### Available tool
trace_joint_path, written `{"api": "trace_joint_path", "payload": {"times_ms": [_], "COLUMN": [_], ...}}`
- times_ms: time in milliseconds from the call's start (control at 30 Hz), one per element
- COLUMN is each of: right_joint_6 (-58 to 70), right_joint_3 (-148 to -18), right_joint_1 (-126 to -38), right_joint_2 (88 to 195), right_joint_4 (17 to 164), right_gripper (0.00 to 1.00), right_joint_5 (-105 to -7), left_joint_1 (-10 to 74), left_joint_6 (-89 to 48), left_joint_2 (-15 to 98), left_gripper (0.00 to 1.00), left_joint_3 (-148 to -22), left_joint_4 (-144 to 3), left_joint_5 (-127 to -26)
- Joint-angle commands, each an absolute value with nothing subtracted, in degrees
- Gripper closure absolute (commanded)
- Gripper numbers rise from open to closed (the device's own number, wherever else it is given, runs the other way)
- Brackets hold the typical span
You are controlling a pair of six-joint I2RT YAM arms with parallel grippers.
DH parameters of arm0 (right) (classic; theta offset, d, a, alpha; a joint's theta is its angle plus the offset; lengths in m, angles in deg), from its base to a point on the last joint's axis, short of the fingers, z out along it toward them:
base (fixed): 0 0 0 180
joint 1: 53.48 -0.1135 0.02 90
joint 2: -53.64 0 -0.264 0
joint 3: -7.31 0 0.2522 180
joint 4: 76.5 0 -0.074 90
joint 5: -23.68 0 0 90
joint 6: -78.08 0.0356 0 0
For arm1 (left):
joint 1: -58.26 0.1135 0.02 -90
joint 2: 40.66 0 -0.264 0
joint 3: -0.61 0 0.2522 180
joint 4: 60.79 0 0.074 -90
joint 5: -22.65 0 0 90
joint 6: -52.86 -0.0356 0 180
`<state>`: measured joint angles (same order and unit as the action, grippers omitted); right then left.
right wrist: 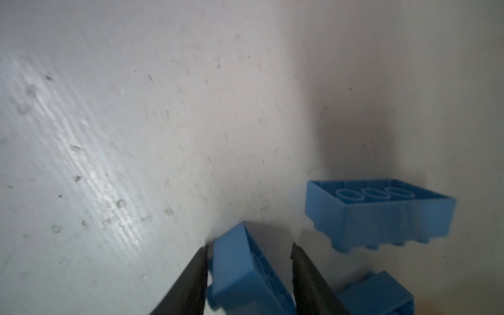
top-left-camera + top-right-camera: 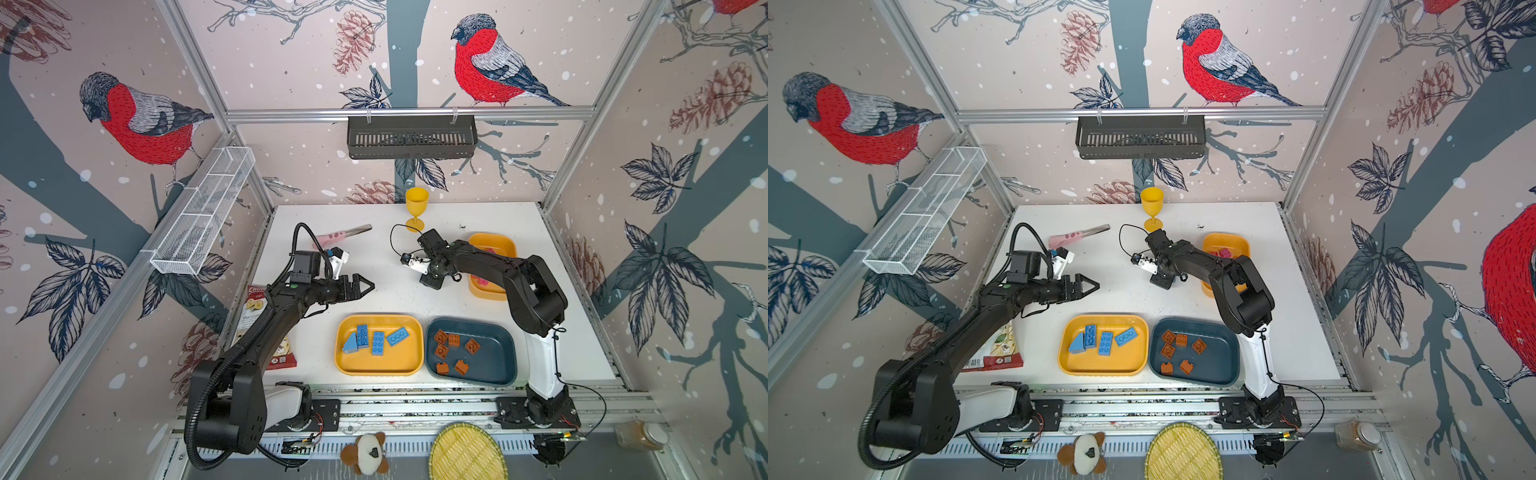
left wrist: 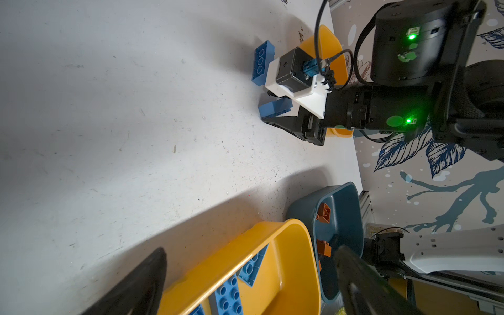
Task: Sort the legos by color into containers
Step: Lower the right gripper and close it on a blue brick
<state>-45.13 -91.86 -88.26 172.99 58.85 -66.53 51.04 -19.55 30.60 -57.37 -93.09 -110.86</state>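
Blue lego lies askew about midway between the edges of the table, near the smaller yellow tray; right gripper straddles it, jaws partly closed, firm grip not discernible. Risk: an off-square pinch squirts it out or knocks the neighbouring blue lego.

Bright, even light with soft shadows.
Both top views bow at the edges; in the right wrist view the worktop carries streaky glare and a broad shadow, and the nearest blue brick is blurred.
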Motion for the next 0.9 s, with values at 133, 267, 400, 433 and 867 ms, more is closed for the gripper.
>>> {"api": "trace_joint_path", "payload": {"times_ms": [133, 267, 400, 433, 867], "right_joint_6": [-45.45, -45.16, -44.60, -44.55, -44.26], "right_joint_3": [-91.97, -91.69, -91.66, -91.57, -89.51], "right_joint_1": [-87.50, -86.95, -86.27, -86.10, -84.58], "right_joint_2": [173.81, 173.39, 172.91, 172.75, 170.90], "right_joint_4": [56.98, 56.36, 55.01, 54.68, 54.56], "right_gripper": [0.52, 0.53, 0.51, 0.50, 0.49], "right_joint_5": [-67.06, -65.93, -65.14, -64.96, -64.99], "left_joint_1": [51.12, 51.18, 51.14, 51.18, 51.10], "left_joint_6": [-20.44, -20.39, -20.47, -20.60, -20.85], "left_joint_2": [30.85, 31.01, 31.64, 31.76, 33.16], "left_gripper": [0.04, 0.04, 0.04, 0.04, 0.04], "left_joint_3": [-57.29, -57.34, -57.55, -57.64, -58.15], "left_joint_4": [-92.19, -92.21, -92.15, -92.21, -92.12], "left_joint_5": [-111.67, -111.68, -111.73, -111.74, -111.89]}}
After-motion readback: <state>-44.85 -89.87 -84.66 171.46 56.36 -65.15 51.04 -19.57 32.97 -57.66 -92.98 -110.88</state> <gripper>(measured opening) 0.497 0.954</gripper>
